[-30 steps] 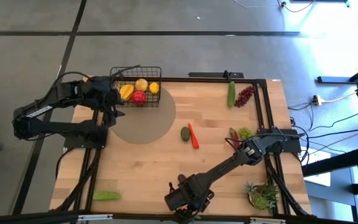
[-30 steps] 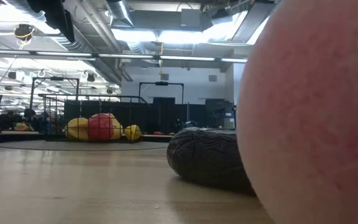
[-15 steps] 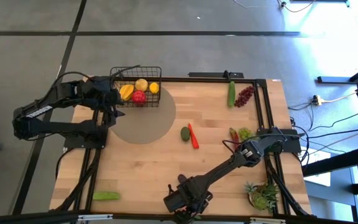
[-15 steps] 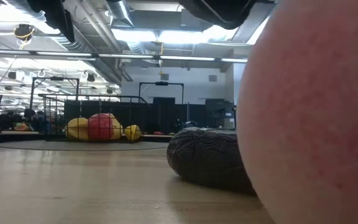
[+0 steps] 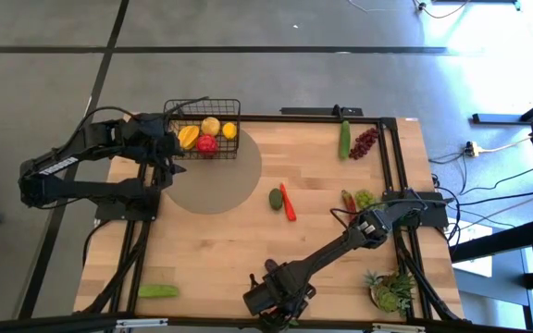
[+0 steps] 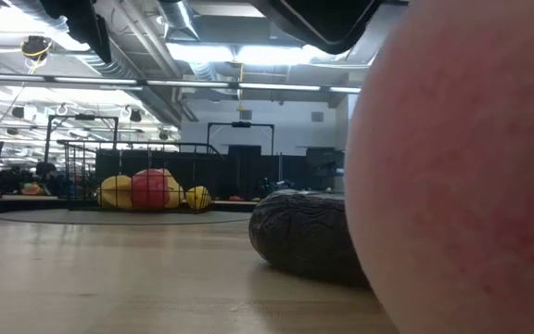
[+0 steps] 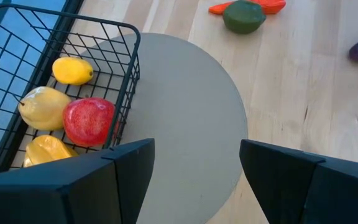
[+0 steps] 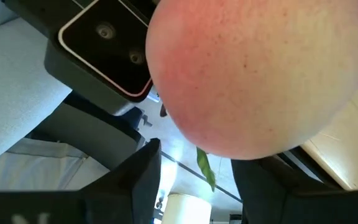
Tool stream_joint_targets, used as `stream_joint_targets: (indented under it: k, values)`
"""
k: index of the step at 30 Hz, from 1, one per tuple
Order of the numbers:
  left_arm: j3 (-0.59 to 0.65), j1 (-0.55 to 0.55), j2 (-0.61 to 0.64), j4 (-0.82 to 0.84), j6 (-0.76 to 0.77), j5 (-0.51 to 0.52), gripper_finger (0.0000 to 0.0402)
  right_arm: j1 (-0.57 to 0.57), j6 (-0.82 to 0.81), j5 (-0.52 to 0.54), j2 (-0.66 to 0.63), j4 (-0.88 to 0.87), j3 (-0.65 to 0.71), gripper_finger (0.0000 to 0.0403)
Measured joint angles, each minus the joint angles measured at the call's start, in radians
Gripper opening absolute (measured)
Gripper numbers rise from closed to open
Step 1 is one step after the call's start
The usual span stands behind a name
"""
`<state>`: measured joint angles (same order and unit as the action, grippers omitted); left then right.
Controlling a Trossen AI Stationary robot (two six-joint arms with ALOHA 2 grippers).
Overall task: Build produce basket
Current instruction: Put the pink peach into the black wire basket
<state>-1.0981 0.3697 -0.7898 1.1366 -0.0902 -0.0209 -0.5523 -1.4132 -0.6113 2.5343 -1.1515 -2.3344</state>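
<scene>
The pink peach point(image 6: 462, 167) sits at the table's near edge, right in front of the low camera. It fills the right wrist view as the peach point(image 8: 253, 74). My right gripper point(image 5: 272, 302) reaches down over it with both fingers to one side. The black wire basket point(image 5: 239, 120) stands at the far left with lemons, a red apple point(image 7: 89, 121) and an orange mango inside. My left gripper point(image 7: 197, 162) hovers open beside the basket, holding nothing. My right gripper is closing, with the peach just past its two fingertips. The fingers come slanting down from the far side toward the near edge. The underside of the peach is out of frame, so whether it rests on the table does not show.
A dark wrinkled fruit point(image 6: 309, 232) lies just beyond the peach. A green fruit point(image 5: 275, 198) and a red chili point(image 5: 288, 202) lie mid-table. A cucumber point(image 5: 344, 139) and grapes point(image 5: 366, 141) are far right, another cucumber point(image 5: 158, 290) near left, a potted plant point(image 5: 391, 291) near right.
My right gripper has come down a little over the peach, and its dark body now shows at the top of the low view. The peach has shifted slightly in the low view. The left arm has kept still.
</scene>
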Motion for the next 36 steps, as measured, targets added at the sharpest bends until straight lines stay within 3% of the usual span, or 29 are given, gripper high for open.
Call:
stream_joint_targets:
  k: [8, 19, 36]
  values:
    - [0.0, 0.0, 0.0, 0.0, 0.0, 0.0, 0.0225, 0.013, 0.0, 0.0, 0.0, 0.0, 0.0, 0.0123]
    - [0.0, 0.0, 0.0, 0.0, 0.0, 0.0, 0.0225, 0.074, 0.006, 0.008, 0.0, -0.001, 0.0, 0.0006]
    - [0.0, 0.0, 0.0, 0.002, 0.0, 0.001, 0.0225, 0.239, 0.279, -0.102, -0.043, 0.029, -0.021, 0.0]
